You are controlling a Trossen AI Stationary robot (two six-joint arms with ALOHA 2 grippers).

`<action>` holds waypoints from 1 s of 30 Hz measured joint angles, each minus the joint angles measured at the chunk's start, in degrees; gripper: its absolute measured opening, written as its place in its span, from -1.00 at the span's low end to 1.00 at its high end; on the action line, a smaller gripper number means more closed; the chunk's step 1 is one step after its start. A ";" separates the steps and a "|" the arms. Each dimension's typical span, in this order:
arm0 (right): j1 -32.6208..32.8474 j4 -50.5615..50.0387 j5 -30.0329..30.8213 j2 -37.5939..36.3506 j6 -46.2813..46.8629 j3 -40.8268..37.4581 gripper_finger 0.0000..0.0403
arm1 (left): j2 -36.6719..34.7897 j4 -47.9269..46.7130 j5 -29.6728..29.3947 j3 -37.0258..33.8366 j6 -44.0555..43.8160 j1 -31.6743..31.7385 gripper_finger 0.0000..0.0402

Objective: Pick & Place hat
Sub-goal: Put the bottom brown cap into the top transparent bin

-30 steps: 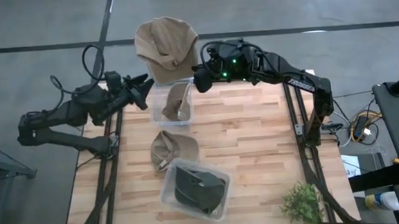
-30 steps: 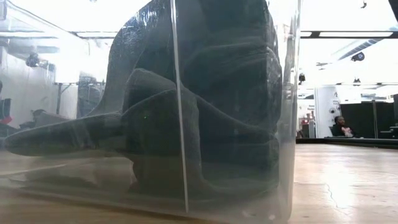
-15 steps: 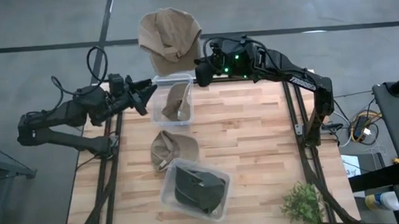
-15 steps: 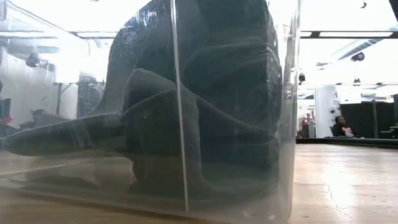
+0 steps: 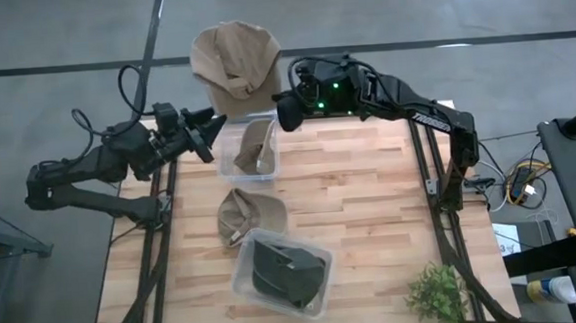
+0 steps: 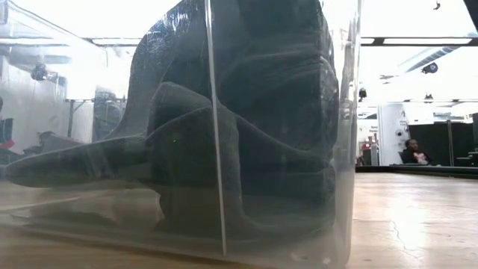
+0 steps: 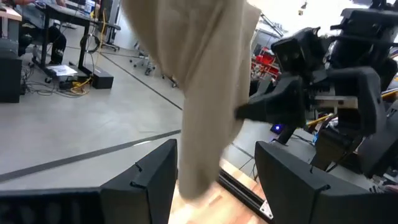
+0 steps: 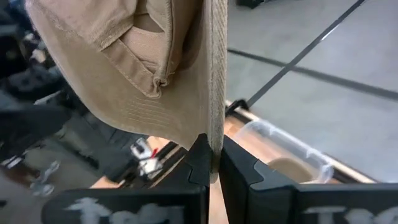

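Note:
A tan brimmed hat [image 5: 236,68] hangs in the air past the table's far edge, held by my right gripper [image 5: 287,112], which is shut on it. The right wrist view shows its brim and crown [image 8: 134,74] reaching away from that gripper [image 8: 214,163]. My left gripper [image 5: 213,129] is open just left of the hat. In the left wrist view, tan cloth [image 7: 202,93] hangs between the spread fingers of that gripper [image 7: 214,183]; whether it touches them I cannot tell. My right gripper pinches the hat's brim at its edge [image 8: 215,140] between the two fingers [image 8: 200,163]. It comes level from the table's right side. The hat is lifted clear of the table and reaches leftward from the fingers.
A clear bin [image 5: 230,165] at the far edge holds a second tan hat [image 5: 256,146]. A third tan hat [image 5: 246,215] lies mid-table. The near clear bin [image 5: 243,274] holds a dark hat [image 6: 239,134]. A small plant [image 5: 439,292] stands at the near right corner. A person [image 6: 409,152] sits far off.
My right gripper held the hat in the air past the far edge, barely moving. My left gripper stayed open beside it, shifting only a little.

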 joint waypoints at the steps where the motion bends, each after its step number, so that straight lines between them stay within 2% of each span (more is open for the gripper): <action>1: 0.00 -0.06 -1.38 0.14 0.42 -0.04 -0.94 | 0.00 0.23 0.00 0.00 -0.01 0.00 0.04; 8: 0.42 -0.52 -6.41 0.71 1.05 -0.04 -0.94 | 0.02 -0.04 -0.72 0.00 0.64 0.00 0.02; 11: 0.42 -1.15 -7.71 0.82 1.31 -0.04 -0.94 | 0.02 -0.09 -0.69 0.00 0.60 0.00 -0.09; 14: 0.42 -1.63 -7.69 0.87 1.30 -0.04 -0.94 | 0.02 -0.11 -0.53 0.00 0.57 0.00 -0.32; 19: 0.42 -1.85 -6.58 0.84 0.47 -0.04 -0.94 | -0.12 -0.58 -0.97 0.00 -0.14 0.11 -0.88; 20: 0.44 -1.52 -6.55 0.74 -0.11 -0.04 -0.94 | -0.21 -0.57 -1.05 0.00 -0.92 0.15 -0.93; 25: 0.49 2.63 -5.98 0.72 -2.29 -0.04 -0.87 | -1.29 1.67 -1.75 0.00 -1.34 0.13 -0.96; 30: 0.79 11.51 -6.31 -0.17 -6.32 -0.02 -0.58 | -3.56 9.68 -0.38 -0.07 0.43 -0.01 -0.97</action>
